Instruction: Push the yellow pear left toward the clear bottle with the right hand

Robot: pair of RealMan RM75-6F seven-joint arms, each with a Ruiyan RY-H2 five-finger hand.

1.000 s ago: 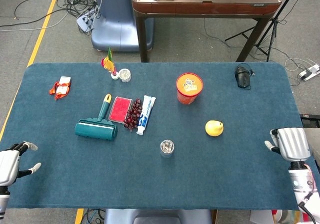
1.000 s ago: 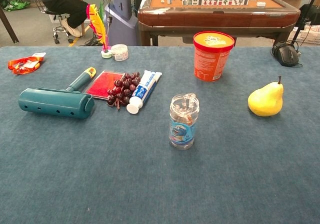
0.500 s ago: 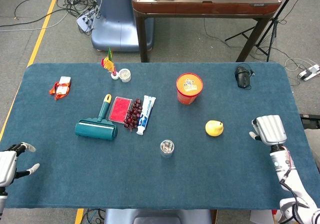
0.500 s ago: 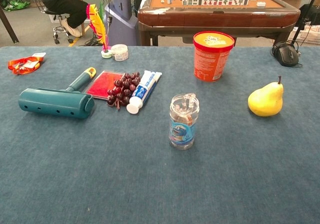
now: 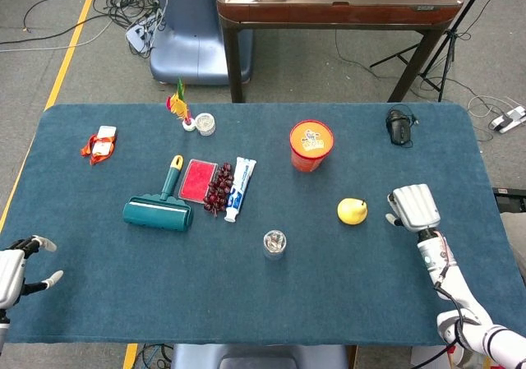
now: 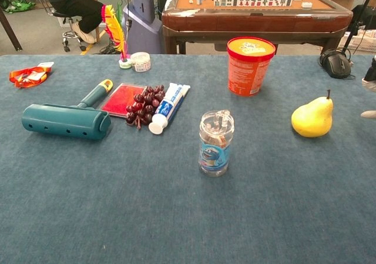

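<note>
Head view: the right hand hovers just right of the yellow pear, fingers flat and together, holding nothing. The pear stands on the blue surface, well right of the clear bottle. The left hand is empty, fingers spread.

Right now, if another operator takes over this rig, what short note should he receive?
Right hand: holds nothing, just right of the yellow pear, a small gap between them.
Left hand: fingers apart, holds nothing, at the table's near left edge.
The pear stands upright, right of the clear bottle and slightly farther back.
Done: approach only.
Left: touch the pear and push it left toward the bottle.
</note>
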